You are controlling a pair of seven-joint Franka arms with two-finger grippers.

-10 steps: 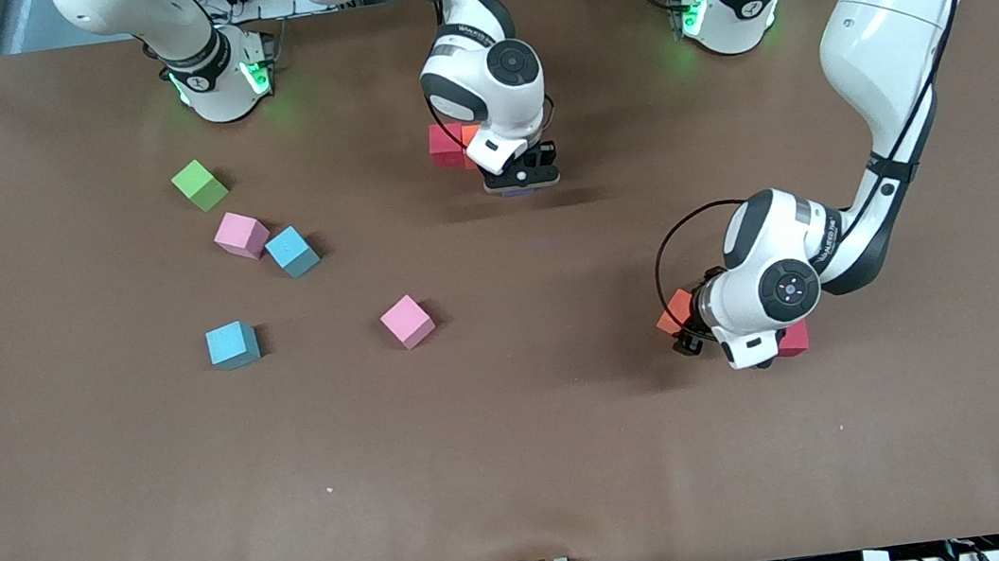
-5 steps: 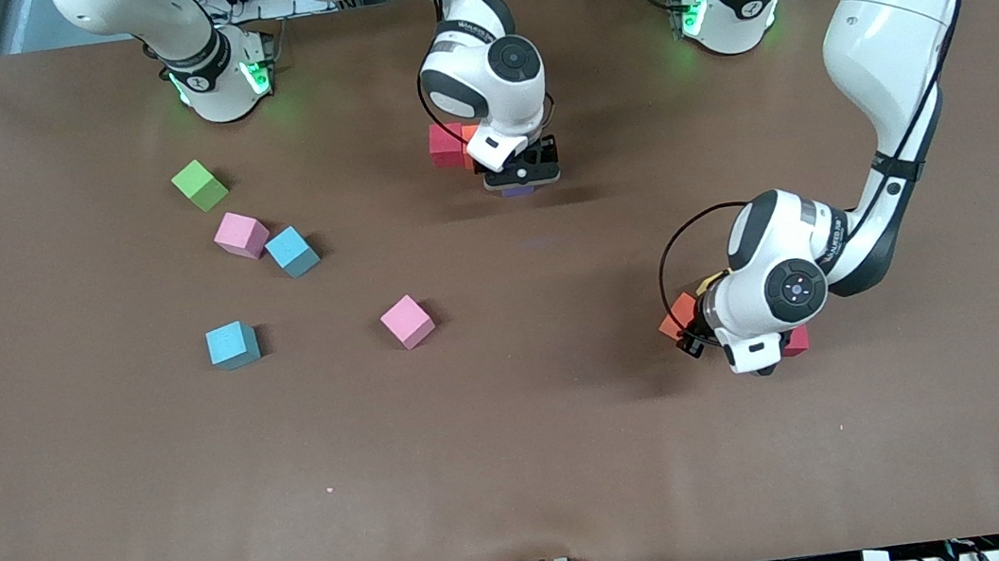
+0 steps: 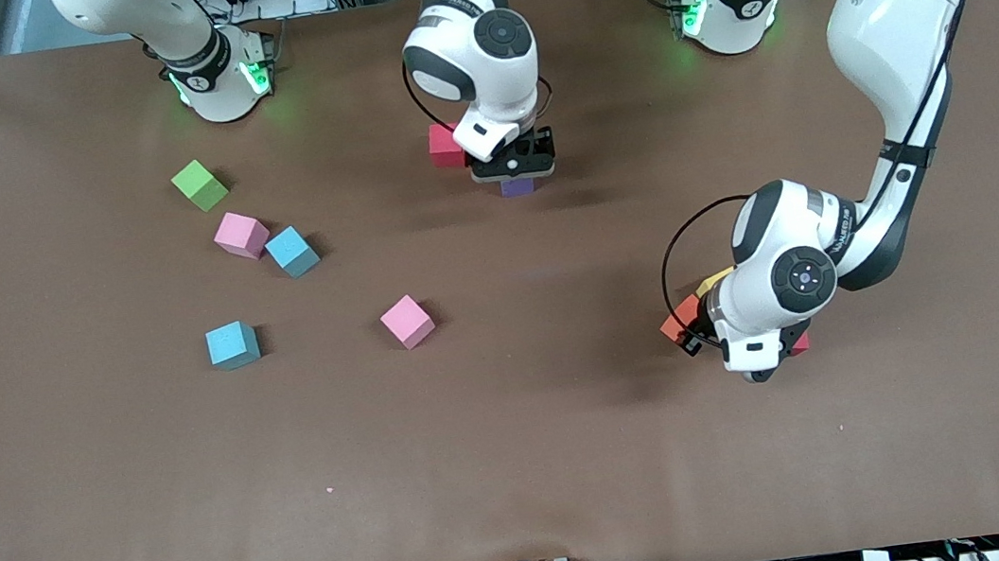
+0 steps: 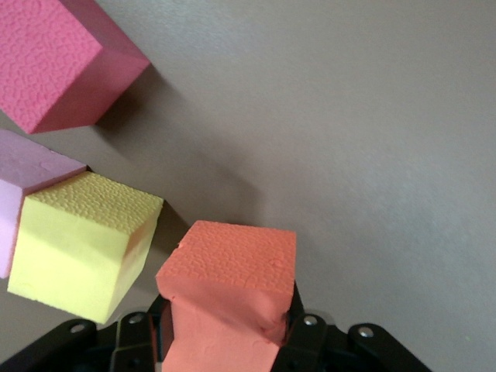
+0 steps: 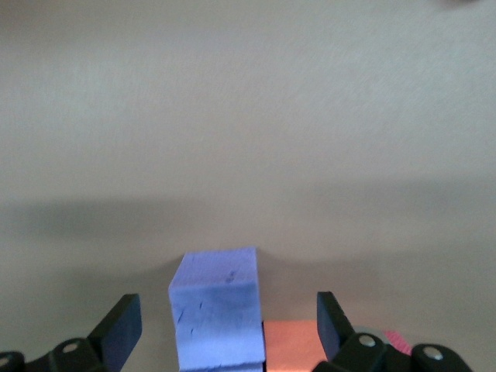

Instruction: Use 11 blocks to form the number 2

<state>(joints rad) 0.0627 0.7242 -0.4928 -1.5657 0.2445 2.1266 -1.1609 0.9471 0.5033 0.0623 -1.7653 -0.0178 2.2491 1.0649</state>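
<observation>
The blocks are matte foam cubes with pebbled faces. The left gripper (image 4: pixel 225 341), toward the left arm's end of the table (image 3: pixel 579 461), pinches an orange cube (image 4: pixel 229 291); a yellow cube (image 4: pixel 81 244) lies just beside it, seemingly touching a pink one (image 4: pixel 27 174). The right gripper (image 5: pixel 225 329), near the robots' edge, stands open well above a purple cube (image 5: pixel 217 310). Pink (image 3: pixel 407 320) and blue cubes (image 3: pixel 232 345) lie scattered; broad bare tabletop fronts the camera's edge.

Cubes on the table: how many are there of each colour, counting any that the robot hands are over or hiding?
Red cubes: 2
Orange cubes: 2
Purple cubes: 2
Pink cubes: 3
Light blue cubes: 2
Yellow cubes: 2
Green cube: 1
Total: 14
</observation>
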